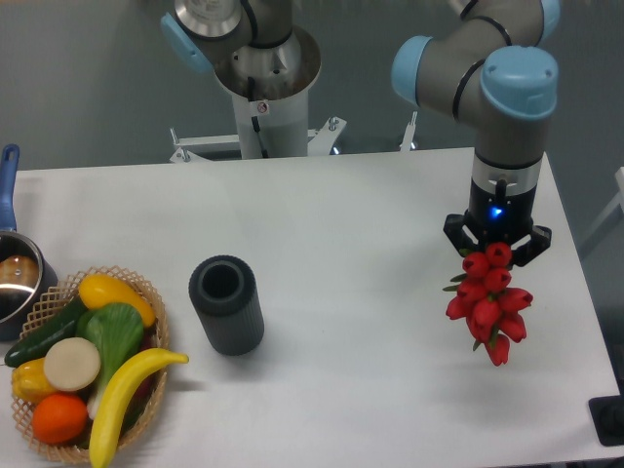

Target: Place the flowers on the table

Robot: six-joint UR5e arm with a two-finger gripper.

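A bunch of red flowers [490, 300] hangs from my gripper [497, 250] at the right side of the white table [351, 224]. The gripper points down and is shut on the top of the bunch. The blooms dangle below the fingers, and I cannot tell whether the lowest bloom touches the table. A dark grey cylindrical vase [226, 304] stands upright and empty at the left-centre of the table, well away from the gripper.
A wicker basket [146, 291] of toy fruit and vegetables sits at the front left. A pot with a blue handle [12, 263] is at the left edge. The robot base [265, 88] stands behind the table. The table's right edge is close to the flowers.
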